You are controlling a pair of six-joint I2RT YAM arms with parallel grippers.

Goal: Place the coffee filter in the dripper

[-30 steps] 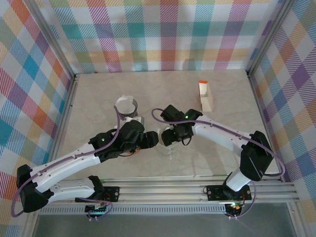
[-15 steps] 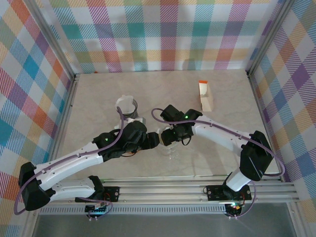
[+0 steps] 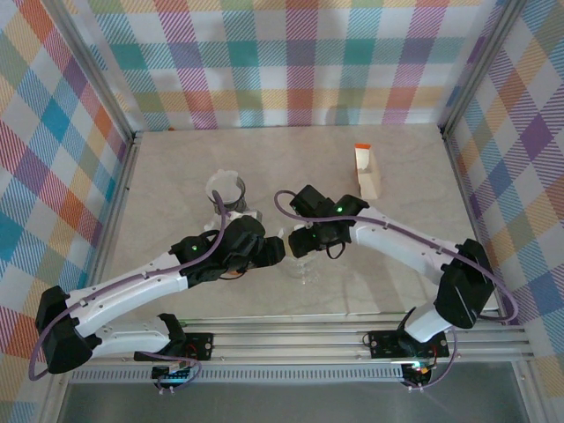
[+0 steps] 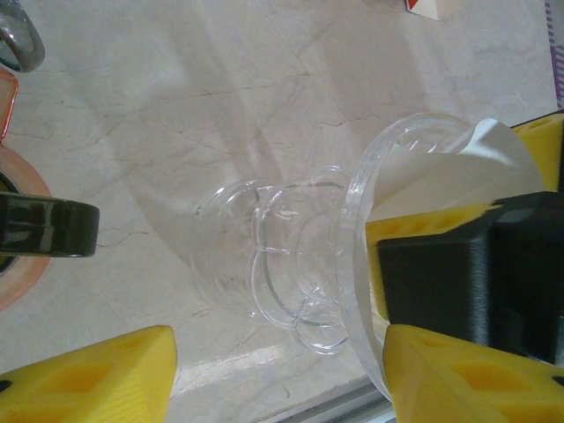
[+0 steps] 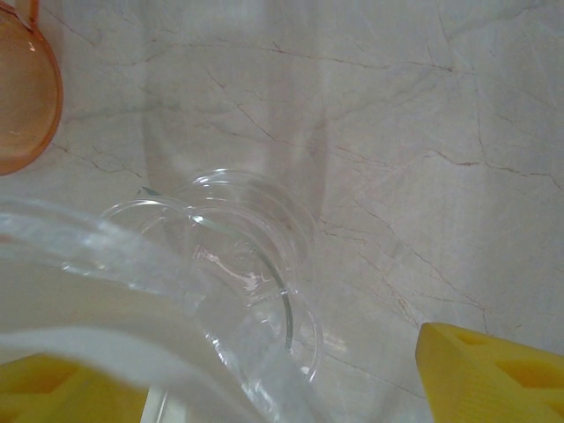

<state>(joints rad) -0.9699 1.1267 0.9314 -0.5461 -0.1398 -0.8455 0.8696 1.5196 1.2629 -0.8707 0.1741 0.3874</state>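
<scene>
Left hand [image 4: 278, 345] spread beside the clear dripper [image 4: 291, 256], right hand [image 5: 256, 370] spread too, white filter [image 4: 458, 167] at the dripper's rim

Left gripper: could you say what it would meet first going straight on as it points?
The left gripper would probably meet the clear dripper first, though depth is unclear.

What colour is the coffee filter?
White. The filter shows best in the left wrist view.
</scene>
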